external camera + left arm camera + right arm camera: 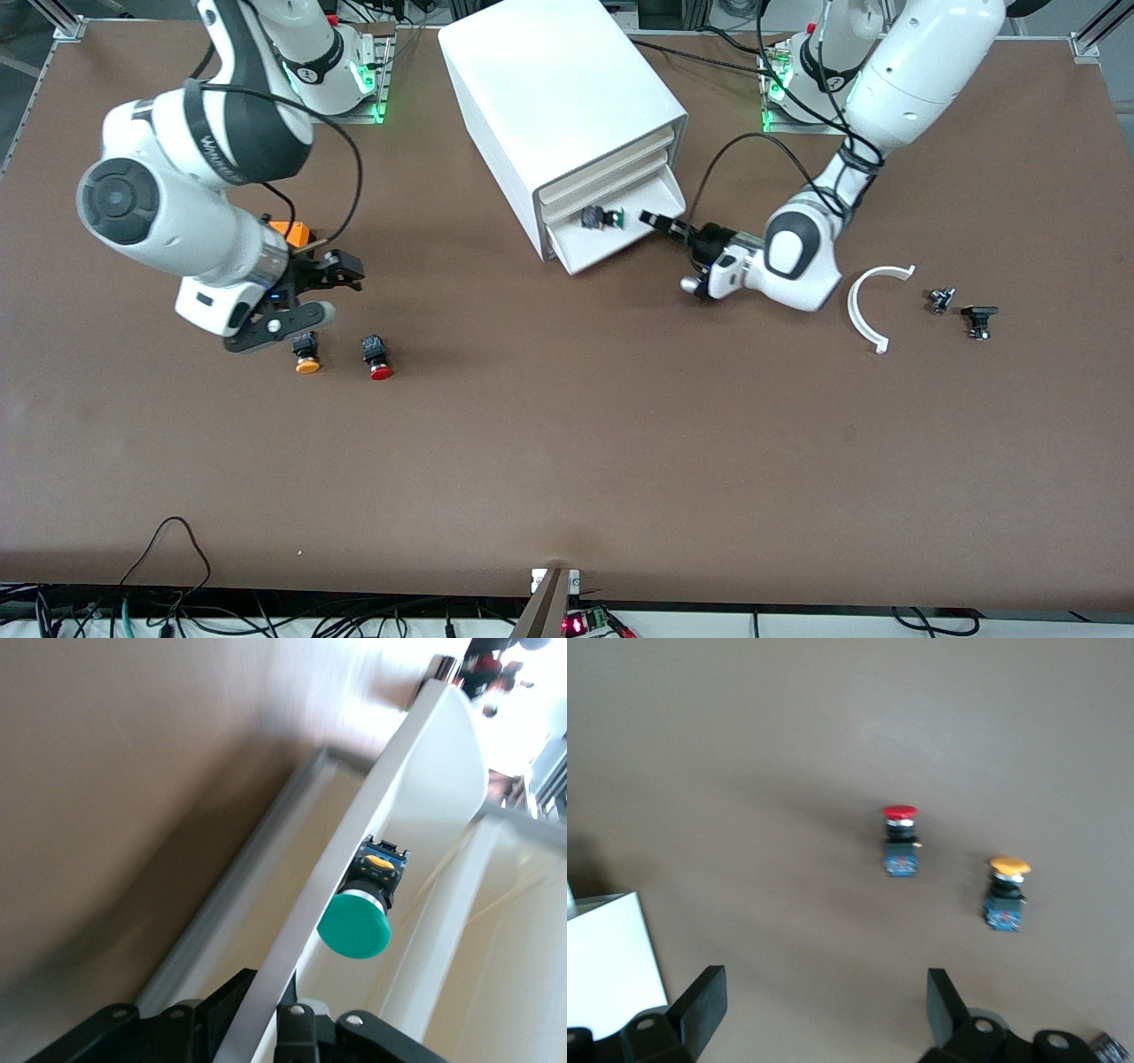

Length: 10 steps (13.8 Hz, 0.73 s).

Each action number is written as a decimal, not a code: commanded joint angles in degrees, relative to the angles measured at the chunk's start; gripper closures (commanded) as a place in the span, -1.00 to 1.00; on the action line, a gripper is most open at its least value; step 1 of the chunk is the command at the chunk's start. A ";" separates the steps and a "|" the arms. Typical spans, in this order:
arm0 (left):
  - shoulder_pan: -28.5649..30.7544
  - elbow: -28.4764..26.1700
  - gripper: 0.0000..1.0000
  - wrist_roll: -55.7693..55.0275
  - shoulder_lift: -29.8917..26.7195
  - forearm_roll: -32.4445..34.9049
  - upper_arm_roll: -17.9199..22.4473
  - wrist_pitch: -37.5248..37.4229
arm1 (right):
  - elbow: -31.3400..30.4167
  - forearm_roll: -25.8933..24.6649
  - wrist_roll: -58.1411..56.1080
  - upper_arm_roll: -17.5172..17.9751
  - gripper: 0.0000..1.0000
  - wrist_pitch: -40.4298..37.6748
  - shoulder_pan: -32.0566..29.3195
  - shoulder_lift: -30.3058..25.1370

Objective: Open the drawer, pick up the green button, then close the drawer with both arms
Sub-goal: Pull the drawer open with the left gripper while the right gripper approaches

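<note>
At the desk (567, 461): drawer out, button not yet taken

On the desk, saw the white cabinet (549, 97) with its lowest drawer (611, 252) drawn partly out, so judged the opening as done or nearly so. Found the left gripper (660, 221) at the drawer's front, jaws clamped narrow on the front wall. Found the right gripper (323, 292) in motion over the desk toward the right arm's end, jaws wide and empty, above the orange button (307, 359) and red button (379, 363). Spotted the green button (602, 219) lying in the open drawer, untouched. Judged the picking and the closing as left.
</note>
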 commanded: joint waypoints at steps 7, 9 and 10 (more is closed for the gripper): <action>3.49 4.42 -1.00 -0.39 -3.99 2.52 3.25 6.96 | 16.66 -2.78 -5.95 17.28 -1.00 1.94 6.06 13.30; 7.43 4.16 -1.00 -0.83 -10.21 7.95 3.25 12.67 | 21.41 -5.70 -6.03 17.28 -1.00 4.57 11.00 17.34; 9.98 4.16 -1.00 -0.92 -13.90 10.07 3.25 13.13 | 22.91 -5.70 -6.21 17.28 -1.00 6.15 12.41 19.18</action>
